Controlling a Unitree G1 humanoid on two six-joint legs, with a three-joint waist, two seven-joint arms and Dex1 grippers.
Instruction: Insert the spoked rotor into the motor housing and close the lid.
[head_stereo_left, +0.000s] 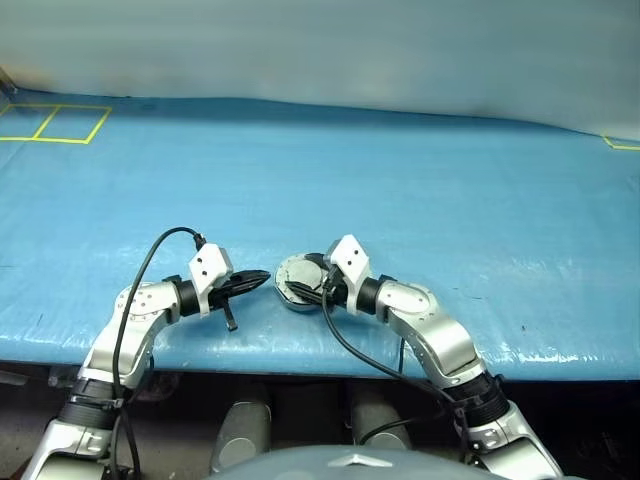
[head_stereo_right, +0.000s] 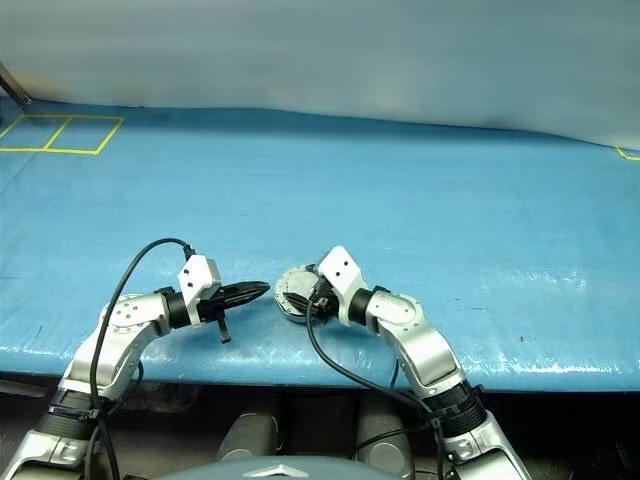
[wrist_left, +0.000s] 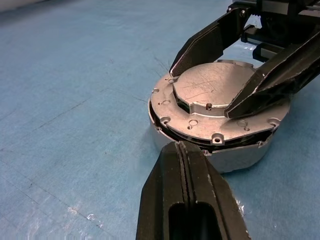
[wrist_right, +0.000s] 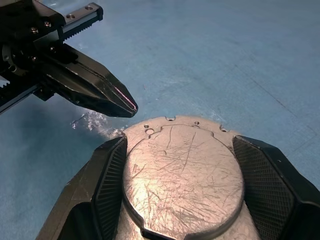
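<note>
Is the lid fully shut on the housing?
Nearly: the lid lies flat over the motor housing, but a thin dark gap shows along its near edge.

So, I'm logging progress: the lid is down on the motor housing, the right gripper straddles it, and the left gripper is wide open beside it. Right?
Not quite. The left gripper is shut, its fingers pressed together, as the left wrist view shows. The rest holds: the lid lies down on the motor housing, and the right gripper straddles it.

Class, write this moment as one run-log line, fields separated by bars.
lid: down on motor housing | right end effector: straddling lid | left end effector: shut, beside housing | surface: blue table
</note>
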